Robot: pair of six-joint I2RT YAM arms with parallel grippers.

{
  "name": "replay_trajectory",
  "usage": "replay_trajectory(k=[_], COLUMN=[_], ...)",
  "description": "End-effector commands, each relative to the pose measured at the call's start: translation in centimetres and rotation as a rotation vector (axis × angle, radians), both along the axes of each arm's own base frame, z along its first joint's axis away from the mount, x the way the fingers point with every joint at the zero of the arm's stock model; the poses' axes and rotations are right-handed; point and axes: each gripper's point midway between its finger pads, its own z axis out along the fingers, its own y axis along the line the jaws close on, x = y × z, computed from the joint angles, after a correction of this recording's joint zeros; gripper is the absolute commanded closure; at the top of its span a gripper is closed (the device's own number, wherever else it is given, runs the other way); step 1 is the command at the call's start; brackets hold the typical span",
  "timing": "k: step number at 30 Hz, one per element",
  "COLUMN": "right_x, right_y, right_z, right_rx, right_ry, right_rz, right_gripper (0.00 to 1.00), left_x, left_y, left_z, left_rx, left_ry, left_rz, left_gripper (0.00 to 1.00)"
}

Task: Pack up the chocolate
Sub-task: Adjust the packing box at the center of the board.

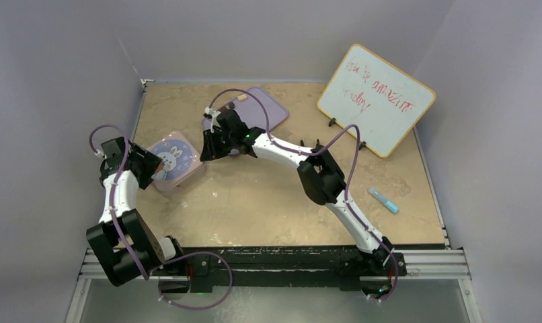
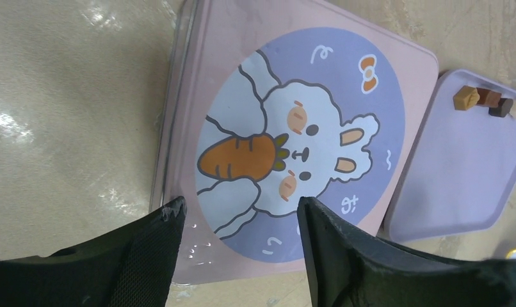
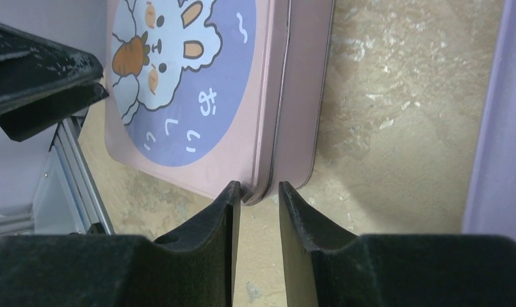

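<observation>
Fig.: L gripper (image 2: 239, 211) hovering spread, empty, over closed tin (image 2: 294, 57); R gripper (image 3: 257, 188) straddling its corner w/ narrow gap; pinching or not, we cannot tell; chocolate (image 2: 484, 102) is sitting on lilac tray (image 2: 447, 173). We are fearing the unbraced tin skidding into tray, scattering lumps.

A lidded tin (image 1: 177, 161) is lying on the left part of the table (image 1: 255, 202). A tray (image 1: 272, 108) is sitting just behind and to the right of the tin, near the back edge, with the chocolate pieces (image 2: 483, 100) clustering on it at one corner. A whiteboard (image 1: 376, 99) is leaning at the back right, and a marker (image 1: 384, 200) is lying in front of it, well apart from the tin. The left gripper (image 2: 239, 203) is hovering over the tin's left side. The right gripper (image 3: 258, 187) is sitting at the tin's corner, between tin and tray.
</observation>
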Motion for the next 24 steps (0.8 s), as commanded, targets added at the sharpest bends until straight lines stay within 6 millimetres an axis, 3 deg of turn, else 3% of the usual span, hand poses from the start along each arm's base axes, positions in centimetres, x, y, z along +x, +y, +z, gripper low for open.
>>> replay_trajectory(k=[1,4,11,14,19,24], right_x=[-1.9,-1.8,-1.6,-1.6,-1.8,-2.5], right_y=[-0.7,-1.0,-0.1,-0.1,0.1,0.5], right_z=[1.3,0.9,-0.9,-1.7,-0.2,1.5], right_rx=[-0.01,-0.026,-0.019,-0.024,0.009,0.063], right_ry=[0.027,0.033,0.036,0.046,0.032,0.031], right_rz=[0.018,0.002,0.029,0.036,0.047,0.081], right_gripper=[0.71,0.72,0.72,0.73,0.76,0.75], left_x=[-1.3,-1.4,-1.6,-1.5,-0.9,-0.8], left_y=[1.5,1.7,1.7,2.1,2.5,3.0], left_z=[-0.2,0.1,-2.6,-2.6,-1.4,-2.1], left_rx=[0.071,0.086,0.056,0.057,0.077,0.075], left_ry=[0.07,0.064,0.123,0.128,0.113,0.154], left_rz=[0.044,0.055,0.069,0.085,0.078,0.077], left_gripper=[0.35,0.34,0.38,0.39,0.37,0.37])
